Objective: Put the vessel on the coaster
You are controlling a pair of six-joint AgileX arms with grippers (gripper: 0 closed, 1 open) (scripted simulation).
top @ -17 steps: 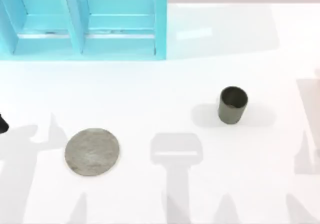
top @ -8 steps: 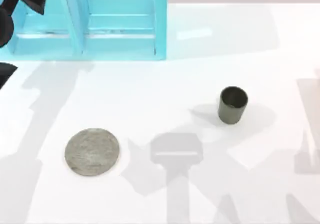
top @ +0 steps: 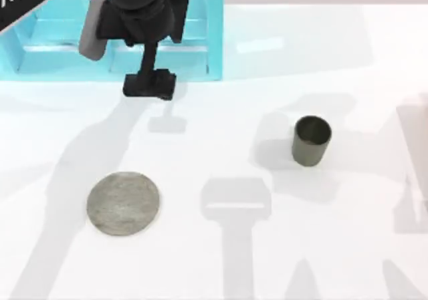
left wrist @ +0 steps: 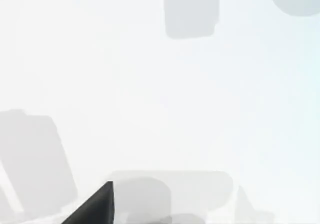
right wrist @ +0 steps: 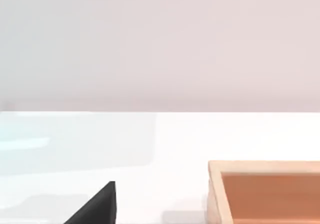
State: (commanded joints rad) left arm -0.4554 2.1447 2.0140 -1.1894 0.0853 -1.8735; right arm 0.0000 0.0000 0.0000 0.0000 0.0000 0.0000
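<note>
One vessel, one coaster, seemingly apart.

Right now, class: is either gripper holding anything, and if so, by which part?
Nothing is held. The cup stands alone on the table; the left gripper is far off, by the blue shelf.

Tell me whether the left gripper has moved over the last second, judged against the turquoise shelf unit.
Yes. The left gripper has swung in from the table's left edge toward the right and now hangs at the front edge of the turquoise shelf unit, far from the small dark olive-grey cylindrical cup.
</note>
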